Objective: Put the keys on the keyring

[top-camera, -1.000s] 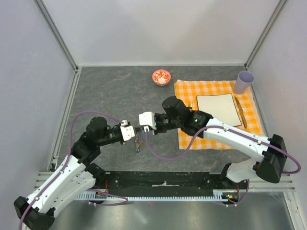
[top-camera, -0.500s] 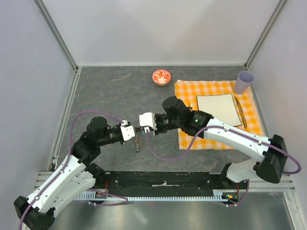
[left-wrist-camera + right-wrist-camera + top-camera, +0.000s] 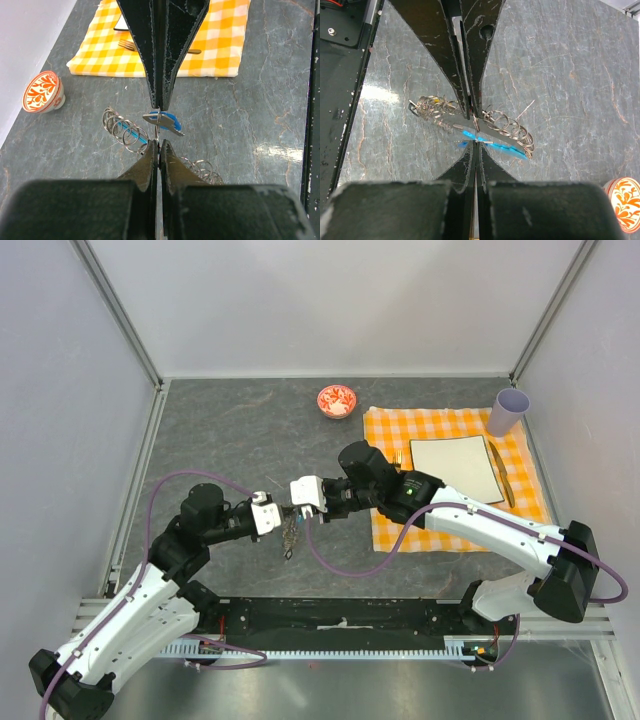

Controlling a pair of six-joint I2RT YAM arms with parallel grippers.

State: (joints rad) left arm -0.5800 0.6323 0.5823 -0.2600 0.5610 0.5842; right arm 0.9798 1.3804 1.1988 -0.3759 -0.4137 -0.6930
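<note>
Metal keyring, gripped by left end effector, right end effector

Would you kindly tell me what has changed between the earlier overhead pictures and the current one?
Nothing visibly changed. The left gripper and the right gripper stay shut, tip to tip on the keyring. The bowl, the checked cloth and the cup lie where they were.
</note>
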